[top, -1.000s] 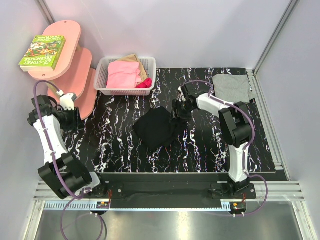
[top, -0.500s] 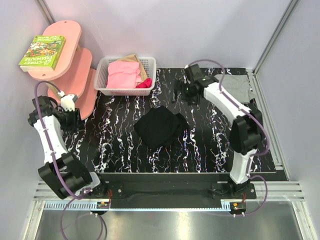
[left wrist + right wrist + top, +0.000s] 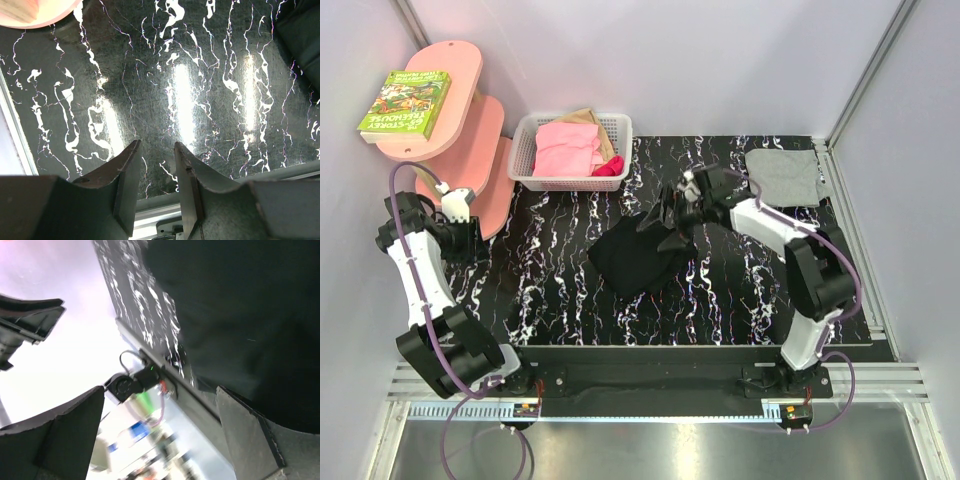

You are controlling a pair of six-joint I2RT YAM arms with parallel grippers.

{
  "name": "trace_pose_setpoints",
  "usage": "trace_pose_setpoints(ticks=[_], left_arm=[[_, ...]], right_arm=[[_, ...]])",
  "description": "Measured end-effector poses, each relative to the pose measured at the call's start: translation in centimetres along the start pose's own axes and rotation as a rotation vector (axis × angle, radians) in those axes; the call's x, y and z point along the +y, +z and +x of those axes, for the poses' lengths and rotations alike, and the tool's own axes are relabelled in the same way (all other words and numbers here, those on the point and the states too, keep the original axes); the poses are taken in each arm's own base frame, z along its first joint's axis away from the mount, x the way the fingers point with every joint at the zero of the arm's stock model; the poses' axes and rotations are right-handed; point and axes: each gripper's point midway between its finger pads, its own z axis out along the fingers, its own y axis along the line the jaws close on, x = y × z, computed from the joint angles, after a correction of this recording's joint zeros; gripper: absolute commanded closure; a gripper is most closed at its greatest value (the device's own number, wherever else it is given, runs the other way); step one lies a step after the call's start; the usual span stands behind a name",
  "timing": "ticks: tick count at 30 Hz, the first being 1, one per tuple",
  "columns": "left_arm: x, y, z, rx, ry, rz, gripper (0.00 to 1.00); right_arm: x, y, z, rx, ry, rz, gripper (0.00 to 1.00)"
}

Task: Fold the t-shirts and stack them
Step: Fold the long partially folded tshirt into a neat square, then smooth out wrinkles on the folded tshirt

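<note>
- We see the right end effector (image 3: 665, 218) back at the far right corner of the black t-shirt (image 3: 632, 262). Half a second ago it hung over the bare surface (image 3: 720, 290) nearer the far edge, well apart from the cloth.
- A full second ago it sat at the shirt's right edge, so we count a swing away and a return.
- We find the shirt's far right corner, which lay flat a moment ago, still lying so below the open end effector.
</note>
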Motion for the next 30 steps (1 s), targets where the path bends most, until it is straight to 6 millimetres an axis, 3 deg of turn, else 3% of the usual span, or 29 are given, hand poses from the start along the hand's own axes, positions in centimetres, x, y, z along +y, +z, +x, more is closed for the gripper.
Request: trace_pose_setpoints(ticks=[3, 9, 12, 14, 18, 23, 26, 30], left_arm=[[0.0, 0.0, 0.0, 0.000, 0.000, 0.000, 0.62], [0.0, 0.0, 0.0, 0.000, 0.000, 0.000, 0.62], [0.0, 0.0, 0.0, 0.000, 0.000, 0.000, 0.62], [0.0, 0.0, 0.0, 0.000, 0.000, 0.000, 0.62], [0.0, 0.0, 0.0, 0.002, 0.000, -0.002, 0.62], [0.1, 0.0, 0.1, 0.004, 0.000, -0.005, 0.62], [0.1, 0.0, 0.1, 0.004, 0.000, -0.005, 0.62], [0.1, 0.0, 0.1, 0.004, 0.001, -0.005, 0.62]], right_arm=[[-2.5, 1.6, 1.5, 0.082, 0.120, -0.001, 0.00], [-0.7, 1.2, 1.4, 0.093, 0.115, -0.083, 0.00], [-1.0, 0.7, 1.7, 0.082, 0.117, -0.085, 0.00], [-2.2, 0.4, 1.9, 0.079, 0.142, -0.072, 0.00], [-6.8, 0.0, 2.5, 0.076, 0.233, -0.008, 0.01], [-11.0, 0.1, 2.9, 0.083, 0.303, 0.050, 0.00], [-12.3, 0.2, 3.3, 0.089, 0.316, 0.081, 0.00], [-11.8, -0.1, 3.2, 0.095, 0.314, 0.086, 0.00]])
